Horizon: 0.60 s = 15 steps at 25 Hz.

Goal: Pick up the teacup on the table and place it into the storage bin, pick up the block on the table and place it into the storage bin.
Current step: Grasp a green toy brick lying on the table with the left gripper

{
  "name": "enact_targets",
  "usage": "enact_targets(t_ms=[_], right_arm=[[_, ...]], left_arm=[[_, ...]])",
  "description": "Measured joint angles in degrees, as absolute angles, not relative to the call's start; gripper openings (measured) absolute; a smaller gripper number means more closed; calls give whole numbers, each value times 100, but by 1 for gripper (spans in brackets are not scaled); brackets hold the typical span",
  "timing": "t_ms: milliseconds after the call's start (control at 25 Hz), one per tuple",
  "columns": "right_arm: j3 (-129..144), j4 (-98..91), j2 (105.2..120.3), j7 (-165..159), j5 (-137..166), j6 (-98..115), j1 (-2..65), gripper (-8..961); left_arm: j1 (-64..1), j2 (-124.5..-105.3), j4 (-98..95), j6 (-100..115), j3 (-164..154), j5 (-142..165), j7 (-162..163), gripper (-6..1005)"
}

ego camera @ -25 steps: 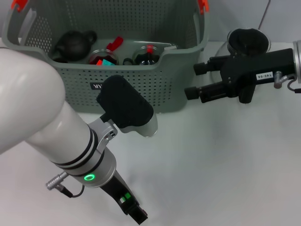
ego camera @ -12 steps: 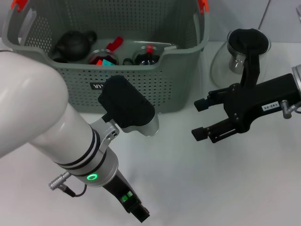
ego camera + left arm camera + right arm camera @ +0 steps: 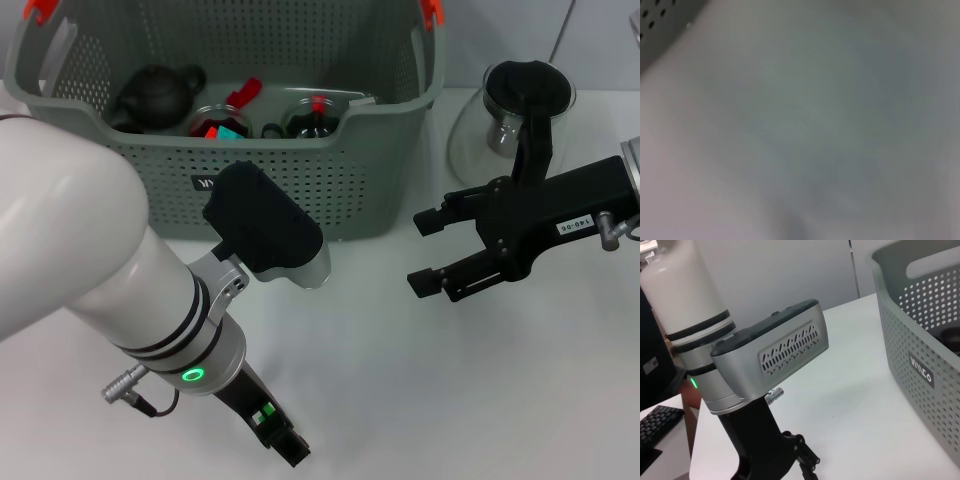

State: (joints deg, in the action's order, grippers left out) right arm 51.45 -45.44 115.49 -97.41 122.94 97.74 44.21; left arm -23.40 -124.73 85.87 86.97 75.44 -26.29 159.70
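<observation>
The storage bin (image 3: 300, 190) sits at the back of the white tabletop (image 3: 420, 400), and it already holds a dark teapot (image 3: 155, 95), two round glass pieces with red bits between them, and something teal. Right of it stands a glass pitcher with a black lid (image 3: 520, 110).

The right hand (image 3: 430, 250) hangs over bare tabletop just right of the bin's front corner, its two black fingers spread wide with nothing between them. The left arm fills the near left of the head view, its black wrist block in front of the bin wall; the left hand (image 3: 283, 447) points down at the near edge, and it is spread wide. The left wrist view shows only a blur of tabletop and a corner of perforated wall.

No teacup or block lies loose on the tabletop here. By the look of it, the placing is done or nearly so. The next move calls for locating any piece left, else drawing both arms clear.
</observation>
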Motion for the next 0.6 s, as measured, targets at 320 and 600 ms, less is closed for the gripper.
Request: enact_targets(t_ms=[320, 600], right_arm=[[5114, -4544, 11549, -9727, 12274, 9736, 4421, 928], [5114, -4544, 11555, -9697, 12263, 9729, 4421, 927]], left_arm=[[-2334, -12465, 8603, 8691, 7415, -2627, 15981, 950], [-2331, -12468, 8599, 8615, 7313, -2516, 16031, 762]])
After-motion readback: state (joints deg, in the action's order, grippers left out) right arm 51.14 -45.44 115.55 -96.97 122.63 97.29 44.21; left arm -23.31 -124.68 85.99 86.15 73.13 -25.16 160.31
